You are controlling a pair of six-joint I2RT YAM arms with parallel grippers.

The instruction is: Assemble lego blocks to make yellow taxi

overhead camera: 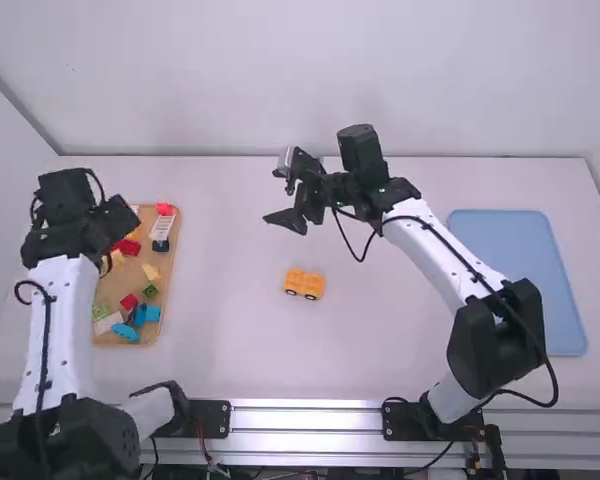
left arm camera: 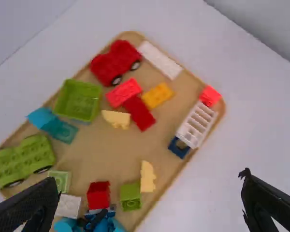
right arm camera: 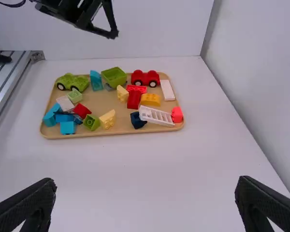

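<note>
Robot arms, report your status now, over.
Left gripper open above wooden tray. Right gripper open, empty. Yellow car base on table, nothing against it.

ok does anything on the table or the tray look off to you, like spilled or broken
Nothing stands out. The yellow car base stands on its wheels on the table, and the loose blocks lie jumbled on the wooden tray, with no visible damage or spill.

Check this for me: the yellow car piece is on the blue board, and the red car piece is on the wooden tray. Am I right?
Not quite. The yellow car piece isn't on the blue board; the high view shows it on the white table, between the board and the wooden tray. The red car piece is on the tray.
</note>
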